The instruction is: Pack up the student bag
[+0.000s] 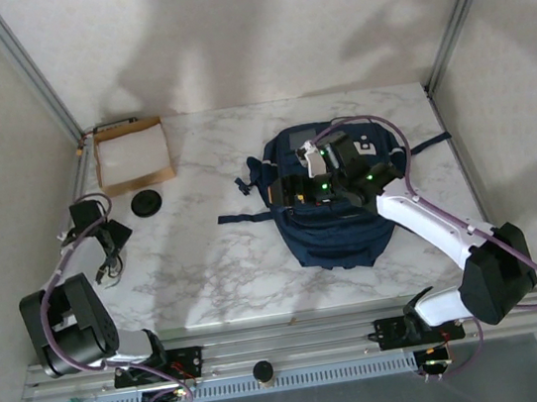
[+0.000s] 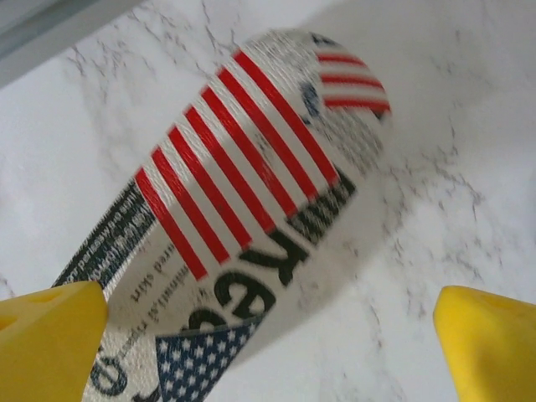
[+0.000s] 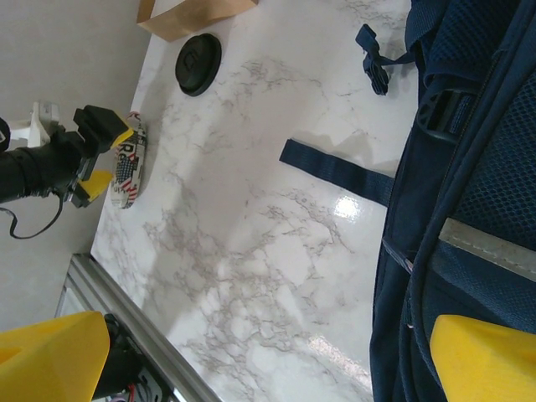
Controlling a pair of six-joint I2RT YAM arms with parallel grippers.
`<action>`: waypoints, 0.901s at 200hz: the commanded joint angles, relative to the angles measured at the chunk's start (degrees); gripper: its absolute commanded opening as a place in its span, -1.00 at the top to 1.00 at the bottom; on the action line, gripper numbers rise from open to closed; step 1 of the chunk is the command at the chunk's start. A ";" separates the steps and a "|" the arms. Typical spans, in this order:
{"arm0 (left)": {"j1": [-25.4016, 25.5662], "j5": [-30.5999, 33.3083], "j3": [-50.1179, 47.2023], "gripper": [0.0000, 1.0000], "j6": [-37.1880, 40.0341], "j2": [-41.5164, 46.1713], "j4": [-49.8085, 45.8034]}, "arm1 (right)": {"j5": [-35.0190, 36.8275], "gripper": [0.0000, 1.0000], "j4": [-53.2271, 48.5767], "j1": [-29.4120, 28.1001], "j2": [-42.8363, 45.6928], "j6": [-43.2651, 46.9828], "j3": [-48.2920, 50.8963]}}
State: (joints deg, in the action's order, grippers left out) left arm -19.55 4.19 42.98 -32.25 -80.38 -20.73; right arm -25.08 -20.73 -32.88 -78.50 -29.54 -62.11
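Note:
The student bag (image 1: pixel 336 221) is a navy blue backpack lying flat at the table's centre right, with a loose strap (image 3: pixel 335 167) trailing to its left. My right gripper (image 1: pixel 309 187) hovers over the bag's upper part, open, with nothing between its yellow fingertips (image 3: pixel 486 360); below them are the bag's left edge (image 3: pixel 469 167) and bare marble. At the far left, my left gripper (image 1: pixel 107 246) stands open around a fabric pouch (image 2: pixel 243 201) printed with red stripes, white stars on blue and black lettering. The pouch (image 3: pixel 127 163) lies on the table between the yellow fingertips (image 2: pixel 50 343).
A shallow brown cardboard box (image 1: pixel 132 152) sits at the back left, with a black round disc (image 1: pixel 147 203) just in front of it. Bare marble table (image 1: pixel 217 258) lies between the pouch and the bag. A metal rail (image 1: pixel 289 343) runs along the near edge.

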 commanded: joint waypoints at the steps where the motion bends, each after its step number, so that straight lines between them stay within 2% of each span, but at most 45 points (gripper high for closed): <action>1: 0.61 5.46 -0.85 -0.99 -2.81 3.83 -3.79 | 0.56 -0.97 0.91 -0.16 -0.57 0.69 -0.72; 23: -1.06 7.32 -1.22 -0.99 -2.62 5.24 -4.52 | 0.45 -0.97 1.15 -0.16 -1.06 0.71 -0.73; 50: -1.17 7.40 -1.29 -0.99 -1.61 2.35 -5.19 | 0.67 -0.97 1.08 -0.09 -1.73 0.71 -0.94; 73: -1.14 2.74 -3.24 -0.98 -0.37 0.69 -1.82 | 0.90 -0.97 0.91 -0.08 -2.12 0.66 -1.17; 116: -0.49 1.62 -3.23 -0.99 -0.12 -3.40 -0.14 | 1.07 -0.97 1.10 -0.03 -2.46 0.15 -0.83; 180: 1.18 4.43 -3.59 -0.99 -2.55 -5.11 1.03 | 0.90 -0.97 1.52 0.10 -3.15 -0.54 -0.72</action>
State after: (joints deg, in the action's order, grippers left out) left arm -18.55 7.11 40.36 -33.08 -85.97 -20.56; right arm -24.88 -20.29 -32.88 -81.14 -29.61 -62.11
